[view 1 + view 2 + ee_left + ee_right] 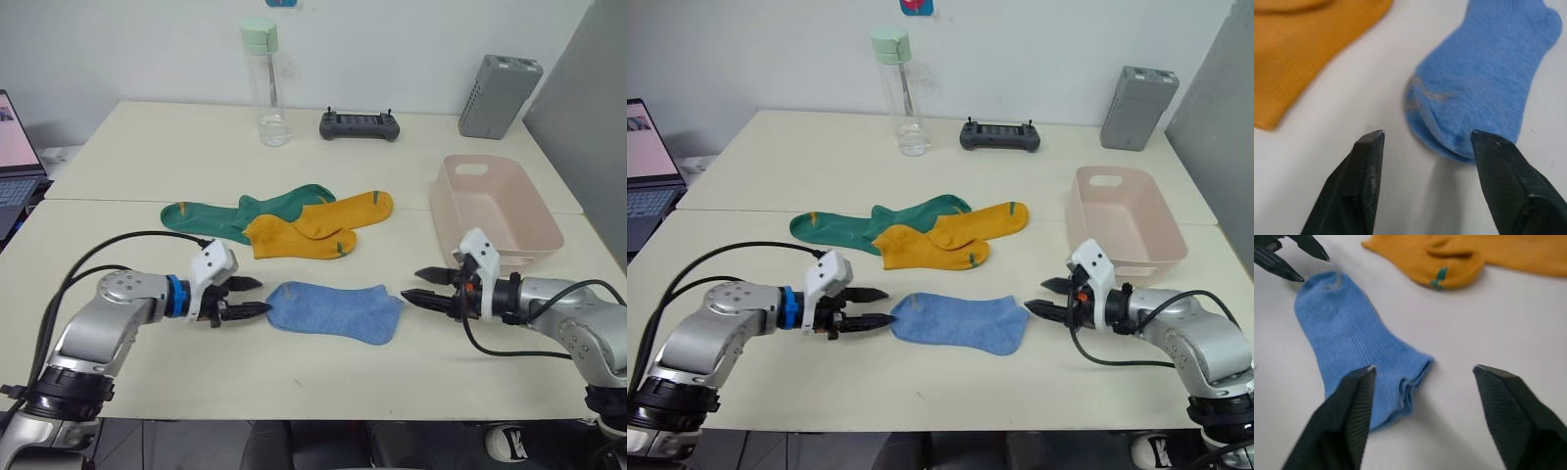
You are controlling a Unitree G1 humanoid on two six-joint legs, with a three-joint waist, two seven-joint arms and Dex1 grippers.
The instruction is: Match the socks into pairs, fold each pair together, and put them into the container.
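On the cream counter [118, 147], near its front edge, lies the soft light blue sock pair [336, 309], the two short socks stacked flat one on the other; left gripper [252, 297] sits at the toe end with fingers [1362, 166] parted moderately and holding nothing, one tip just beside the fabric; right gripper [419, 286] sits just off the cuff end, fingers [1354, 406] spread wide, also empty; the cuff shows two layers in the right wrist view. Behind, the mustard yellow socks with green marks [313, 227] overlap each other and lie partly over the longer dark green socks [240, 212]; the pale pink rectangular plastic tub [495, 206] stands to the right, nothing visible inside it.

Judgement: blue pair is matched, fold step is in hand; yellow and green not yet sorted. Next move calls for both grippers to advance, straddle both layers at each end and close on them, then carry one end over the other; risk is pinching the top sock alone.
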